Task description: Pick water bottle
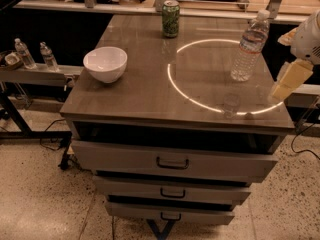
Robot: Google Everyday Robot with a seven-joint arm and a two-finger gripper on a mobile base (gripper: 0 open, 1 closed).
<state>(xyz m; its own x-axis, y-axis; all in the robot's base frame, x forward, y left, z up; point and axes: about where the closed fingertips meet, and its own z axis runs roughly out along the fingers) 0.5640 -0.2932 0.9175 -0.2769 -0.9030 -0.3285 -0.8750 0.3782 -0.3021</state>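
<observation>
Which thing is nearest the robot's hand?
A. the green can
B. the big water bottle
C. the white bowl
B. The water bottle stands at the right side of the table, close to the gripper that hangs by that edge; the bowl and can sit farther off.

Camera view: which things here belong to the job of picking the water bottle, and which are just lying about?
Belong to the job: water bottle, upright on the table, right side; end effector, at the right edge, apart from the bottle.
Just lying about: green can; white bowl; two small bottles on the shelf at left.
</observation>
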